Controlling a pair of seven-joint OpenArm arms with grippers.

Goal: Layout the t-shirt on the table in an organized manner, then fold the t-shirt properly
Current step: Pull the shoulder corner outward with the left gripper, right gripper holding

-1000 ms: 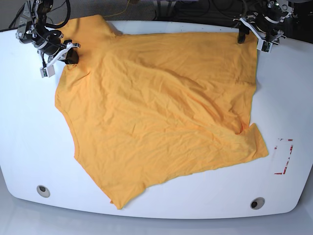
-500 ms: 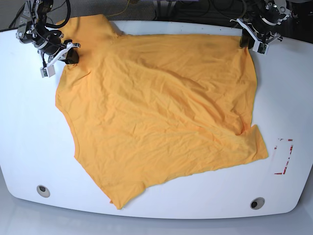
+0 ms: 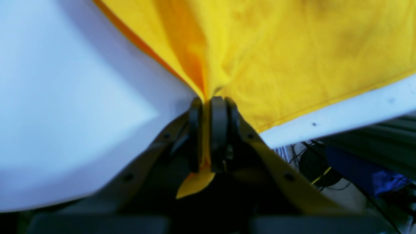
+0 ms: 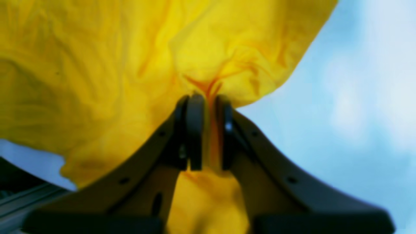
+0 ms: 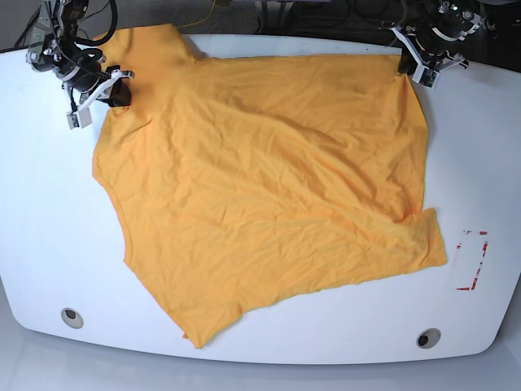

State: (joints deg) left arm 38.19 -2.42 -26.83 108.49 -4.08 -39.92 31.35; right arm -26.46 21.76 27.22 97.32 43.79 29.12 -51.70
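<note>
Orange t-shirt [image 5: 269,187] pinched by both claws on white table [image 5: 41,204].

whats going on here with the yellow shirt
A two-armed robot is laying a t-shirt out on a white table. Each hand is shut on the fabric at the far edge: the left hand pinches a corner, the right hand a bunched fold. The shirt lies mostly spread but skewed and wrinkled, not yet folded.

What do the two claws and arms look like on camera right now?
Both look alike. The left claw and right claw have matte black fingers with rounded pads, widening into curved black bodies dotted with small screw holes. In the base view, white brackets sit at each wrist, with black cables looping behind the arms.
</note>
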